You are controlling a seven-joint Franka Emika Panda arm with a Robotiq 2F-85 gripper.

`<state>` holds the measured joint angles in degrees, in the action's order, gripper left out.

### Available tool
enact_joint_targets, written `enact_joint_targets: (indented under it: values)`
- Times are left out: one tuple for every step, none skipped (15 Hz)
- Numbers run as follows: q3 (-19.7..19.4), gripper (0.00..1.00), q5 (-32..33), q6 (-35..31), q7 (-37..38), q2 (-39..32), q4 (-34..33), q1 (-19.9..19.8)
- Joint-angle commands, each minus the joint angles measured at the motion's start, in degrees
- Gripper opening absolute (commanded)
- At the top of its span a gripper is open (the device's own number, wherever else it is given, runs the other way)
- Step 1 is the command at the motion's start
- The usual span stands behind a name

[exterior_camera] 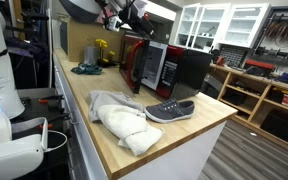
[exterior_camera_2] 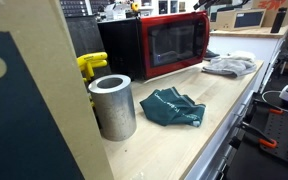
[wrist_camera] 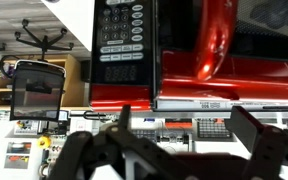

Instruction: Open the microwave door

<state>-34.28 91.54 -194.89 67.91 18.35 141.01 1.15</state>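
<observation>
The red-fronted microwave (exterior_camera: 144, 65) stands at the back of the wooden counter and shows in both exterior views (exterior_camera_2: 169, 45). Its red-framed door with dark glass (exterior_camera_2: 174, 42) is swung open. The wrist view is upside down. It shows the black control panel with pale buttons (wrist_camera: 121, 40) and the glossy red door (wrist_camera: 212, 45) close ahead. My gripper (wrist_camera: 185, 112) is open and empty, its two fingers spread in front of the microwave's face. In an exterior view the gripper (exterior_camera: 127, 17) hangs above the microwave.
A grey shoe (exterior_camera: 170, 110) and a white cloth (exterior_camera: 119, 122) lie on the counter's near end. A teal cloth (exterior_camera_2: 172, 108), a metal cylinder (exterior_camera_2: 112, 105) and a yellow object (exterior_camera_2: 91, 65) sit beside the microwave. A black box (exterior_camera: 194, 65) stands against it. Wooden shelves (exterior_camera: 254, 88) stand beyond.
</observation>
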Motion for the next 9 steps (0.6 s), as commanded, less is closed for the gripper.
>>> enact_joint_targets:
  values:
    - [-4.08, 1.0, 3.38, -6.06, 2.42, -0.93, -0.89, -2.47]
    - [-5.22, 1.0, 4.98, -7.6, 3.52, -0.92, -1.16, -3.33]
    - [-10.32, 1.0, 7.06, -3.67, 4.3, 2.81, 0.14, 2.53]
    - [-11.73, 1.0, 8.41, -3.88, 4.73, 2.87, -0.14, 2.07]
    - [-13.85, 1.0, 9.12, -3.78, 5.03, 3.23, -0.29, 3.06]
    - [-14.74, 1.0, 9.51, -3.71, 5.5, 3.19, -0.73, 2.45]
    - [-16.03, 1.0, 9.79, -3.59, 5.95, 2.8, -1.16, 2.61]
    - [-16.94, 1.0, 9.83, -3.47, 6.4, 2.54, -1.42, 2.41]
    - [-17.41, 1.0, 9.47, -3.41, 6.61, 1.89, -1.78, 1.89]
